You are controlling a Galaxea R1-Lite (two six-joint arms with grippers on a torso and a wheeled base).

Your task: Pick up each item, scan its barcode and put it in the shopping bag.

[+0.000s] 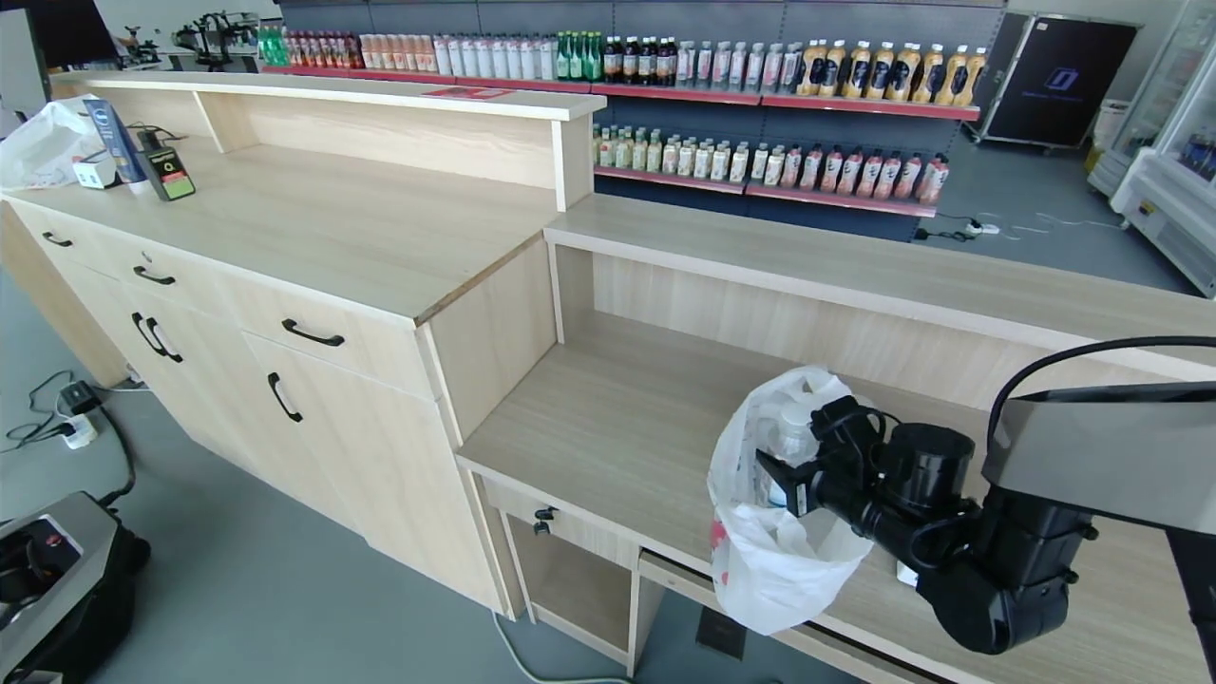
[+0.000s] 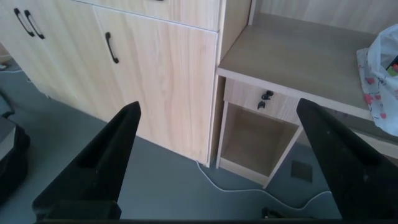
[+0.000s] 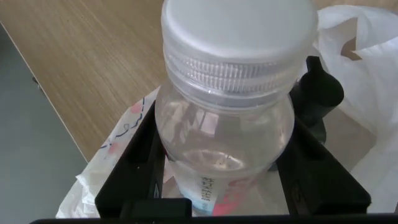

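Observation:
A clear plastic bottle (image 3: 230, 118) with a white screw cap sits between the black fingers (image 3: 140, 162) of my right gripper (image 3: 230, 155), which is shut on it. In the head view the right gripper (image 1: 784, 465) holds the bottle (image 1: 788, 439) in the mouth of the white shopping bag (image 1: 774, 560). The bag stands at the front edge of the low counter (image 1: 608, 427), and its rim (image 3: 364, 56) surrounds the bottle. My left gripper (image 2: 219, 106) hangs open and empty high over the grey floor, facing the cabinet doors. The bag (image 2: 379, 81) shows far off beyond it.
On the higher counter at the far left stand a black scanner-like device (image 1: 166, 166), a blue box (image 1: 114, 138) and another white bag (image 1: 43, 142). Drink shelves (image 1: 760, 95) line the back. Cabinet doors and drawers (image 1: 285, 380) face me; cables (image 1: 57, 418) lie on the floor.

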